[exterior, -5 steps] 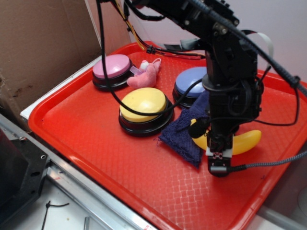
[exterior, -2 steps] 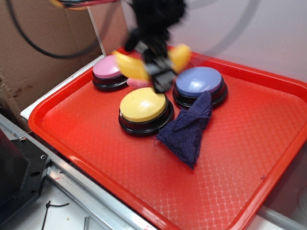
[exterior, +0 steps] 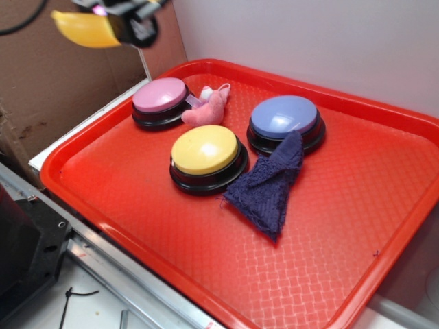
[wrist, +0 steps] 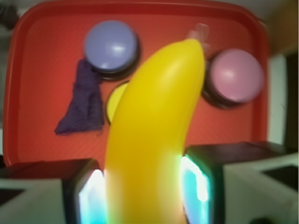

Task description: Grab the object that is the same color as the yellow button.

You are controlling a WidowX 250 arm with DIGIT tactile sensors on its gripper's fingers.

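My gripper (exterior: 127, 15) is high at the top left of the exterior view, above the cardboard and off the tray, shut on the yellow toy banana (exterior: 84, 30). In the wrist view the banana (wrist: 154, 126) fills the middle, clamped between both pads (wrist: 91, 198). The yellow button (exterior: 204, 149) stands on the red tray (exterior: 123, 199), left of centre; in the wrist view only a sliver of the yellow button (wrist: 116, 100) shows beside the banana.
A pink button (exterior: 160, 94) and a blue button (exterior: 284, 116) stand at the tray's back. A pink soft toy (exterior: 208, 108) lies between them. A dark blue cloth (exterior: 266, 188) lies in front of the blue button. Cardboard (exterior: 48, 82) stands at the left.
The gripper has lifted the banana off the tray's right side and swung it up and left, past the buttons, to above the cardboard. The arm no longer covers the tray.
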